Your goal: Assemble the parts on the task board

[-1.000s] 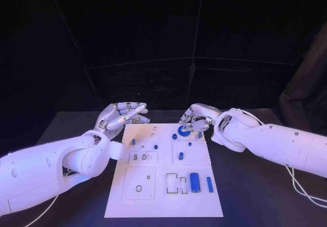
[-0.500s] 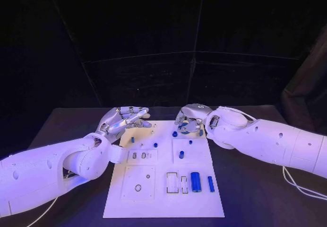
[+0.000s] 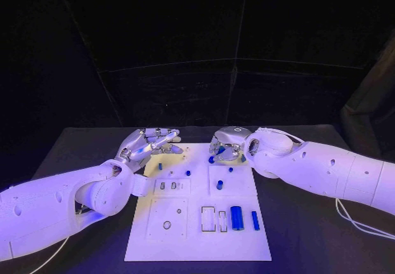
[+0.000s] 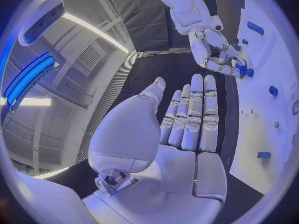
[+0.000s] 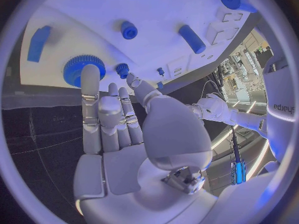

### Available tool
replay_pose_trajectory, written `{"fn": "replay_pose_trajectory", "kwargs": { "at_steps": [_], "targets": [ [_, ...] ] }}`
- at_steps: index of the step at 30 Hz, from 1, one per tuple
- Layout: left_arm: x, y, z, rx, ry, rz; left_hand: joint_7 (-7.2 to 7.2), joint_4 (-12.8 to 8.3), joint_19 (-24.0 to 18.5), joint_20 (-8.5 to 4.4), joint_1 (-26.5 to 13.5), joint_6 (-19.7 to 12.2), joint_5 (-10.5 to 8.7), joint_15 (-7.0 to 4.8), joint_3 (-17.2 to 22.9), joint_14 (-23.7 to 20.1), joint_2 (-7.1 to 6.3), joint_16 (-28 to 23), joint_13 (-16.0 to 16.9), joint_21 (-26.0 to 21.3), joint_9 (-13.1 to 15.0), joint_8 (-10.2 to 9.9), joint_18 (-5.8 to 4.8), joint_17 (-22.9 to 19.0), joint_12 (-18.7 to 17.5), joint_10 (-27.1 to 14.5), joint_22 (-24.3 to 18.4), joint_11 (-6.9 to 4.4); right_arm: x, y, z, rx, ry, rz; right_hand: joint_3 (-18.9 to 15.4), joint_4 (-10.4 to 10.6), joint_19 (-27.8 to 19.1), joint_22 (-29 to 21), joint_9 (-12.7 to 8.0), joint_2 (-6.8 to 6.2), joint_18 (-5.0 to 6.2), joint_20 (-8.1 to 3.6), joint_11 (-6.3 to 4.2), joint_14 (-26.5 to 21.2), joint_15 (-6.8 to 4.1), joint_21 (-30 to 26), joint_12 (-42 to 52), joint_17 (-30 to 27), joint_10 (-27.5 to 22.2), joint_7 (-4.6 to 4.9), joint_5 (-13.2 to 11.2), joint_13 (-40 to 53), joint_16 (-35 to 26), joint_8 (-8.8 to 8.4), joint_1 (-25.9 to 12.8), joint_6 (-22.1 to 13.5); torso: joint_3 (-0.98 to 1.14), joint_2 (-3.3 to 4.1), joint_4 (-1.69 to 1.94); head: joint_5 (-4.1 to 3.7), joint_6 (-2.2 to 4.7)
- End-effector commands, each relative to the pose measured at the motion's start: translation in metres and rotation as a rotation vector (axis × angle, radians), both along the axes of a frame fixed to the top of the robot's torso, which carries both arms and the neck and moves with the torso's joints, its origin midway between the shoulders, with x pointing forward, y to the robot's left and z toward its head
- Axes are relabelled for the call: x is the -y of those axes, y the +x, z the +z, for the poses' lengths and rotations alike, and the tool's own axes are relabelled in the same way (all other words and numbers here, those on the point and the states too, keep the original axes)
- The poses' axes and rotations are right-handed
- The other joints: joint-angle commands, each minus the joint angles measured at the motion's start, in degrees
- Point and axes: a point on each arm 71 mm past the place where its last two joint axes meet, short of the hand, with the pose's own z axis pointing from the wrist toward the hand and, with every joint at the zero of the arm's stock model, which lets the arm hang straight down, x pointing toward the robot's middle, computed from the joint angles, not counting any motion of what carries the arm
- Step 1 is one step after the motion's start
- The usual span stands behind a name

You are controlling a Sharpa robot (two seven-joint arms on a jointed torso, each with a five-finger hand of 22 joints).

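Note:
The white task board [image 3: 193,237] lies in the middle of the table. My right hand [image 3: 228,145] hovers over its far right corner. There one fingertip [image 5: 90,73] touches a large blue gear [image 5: 74,70] that lies flat on the board [image 5: 156,10], and the thumb tip sits beside a small blue gear [image 5: 121,69]. Nothing is clasped in that hand. My left hand [image 3: 150,142] hangs over the far left corner, its fingers [image 4: 193,114] straight, side by side and empty. The right hand [image 4: 215,50] reaches down to a blue piece [image 4: 246,72].
Loose blue parts lie on the board: a thick cylinder [image 3: 236,218] and a thin bar [image 3: 253,220] near the front right, and short pegs [image 3: 219,184] [image 3: 188,172] [image 3: 160,166] further back. Two empty rectangular slots [image 3: 213,220] sit beside the cylinder. Black table surrounds the board.
My right hand has slid a little to the left over the large gear and now covers most of it. The left hand has hardly moved. The camera has shifted slightly.

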Motion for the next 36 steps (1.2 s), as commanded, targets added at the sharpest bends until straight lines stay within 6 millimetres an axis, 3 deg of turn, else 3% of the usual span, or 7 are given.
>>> {"fn": "replay_pose_trajectory", "kwargs": {
  "at_steps": [1,13,20,24,36],
  "targets": [
    [0.001,-0.001,0.002,-0.002,-0.009,-0.019,0.24,-0.3,0.4,0.1,-0.5,0.3,-0.11,0.33,-0.1,0.0,-0.24,-0.2,-0.1,-0.3,-0.1,-0.2,0.28,0.1,-0.2,0.3,-0.1,0.1,-0.001,0.0,-0.003,-0.033,-0.049,0.007,0.3,0.0,-0.4,0.3,0.0,-0.2,0.34,-0.02,-0.04,1.1,-0.12,0.5,0.0,0.3,-0.3,0.09,-0.2,0.0,0.4,-0.14,0.2,-0.5,0.04,0.25,0.03,0.13,-0.18],
    [0.0,-0.001,0.002,-0.006,-0.006,-0.017,0.33,-0.5,0.5,0.15,-0.7,0.3,-0.11,0.39,-0.1,-0.1,-0.25,-0.3,-0.1,-0.5,-0.1,-0.4,0.27,0.2,-0.4,0.2,-0.2,0.18,-0.007,0.003,-0.005,-0.044,-0.064,0.009,1.2,0.2,-0.9,2.0,0.0,-0.02,0.25,0.16,0.07,0.9,-0.04,2.3,0.0,1.4,-0.5,0.26,-0.5,0.0,1.7,-0.17,0.3,-1.1,0.07,0.6,0.13,0.33,-0.42],
    [0.0,-0.001,0.002,-0.006,-0.005,-0.014,0.36,-0.5,0.5,0.16,-0.7,0.3,-0.11,0.4,-0.1,-0.1,-0.25,-0.4,-0.1,-0.5,-0.1,-0.4,0.27,0.2,-0.5,0.2,-0.2,0.2,-0.01,0.004,-0.006,-0.045,-0.065,0.011,2.7,0.6,-1.3,3.1,0.0,0.83,0.21,0.29,0.12,0.8,0.01,3.6,0.1,2.1,-0.2,0.37,-1.5,0.0,2.6,-0.02,0.6,-0.9,0.0,0.79,0.33,0.19,-0.57],
    [-0.001,-0.001,0.002,-0.006,-0.004,-0.013,0.4,-0.5,0.5,0.18,-0.8,0.3,-0.11,0.42,-0.1,-0.1,-0.25,-0.4,-0.1,-0.6,-0.1,-0.5,0.27,0.3,-0.6,0.2,-0.3,0.23,-0.011,0.005,-0.006,-0.047,-0.068,0.01,3.6,1.0,-1.5,3.9,0.1,1.24,0.18,0.31,0.05,0.7,0.0,4.4,0.2,2.7,0.1,0.38,-2.6,0.0,3.2,0.05,0.5,-0.5,0.0,0.85,0.29,0.2,-0.28],
    [-0.002,0.0,0.001,-0.01,-0.003,-0.015,0.4,-0.6,0.5,0.19,-0.8,0.2,-0.11,0.44,0.0,-0.1,-0.2,-0.4,-0.1,-0.7,-0.1,-0.6,0.27,0.3,-0.6,0.2,-0.3,0.24,-0.013,0.008,-0.006,-0.006,-0.095,-0.003,7.3,0.8,-2.0,6.2,0.2,1.67,0.04,0.17,-0.25,0.7,-0.27,6.9,0.4,3.9,1.7,0.22,-3.9,0.1,4.7,0.25,1.9,0.8,0.03,1.06,0.41,0.06,-0.29]
  ]
}}
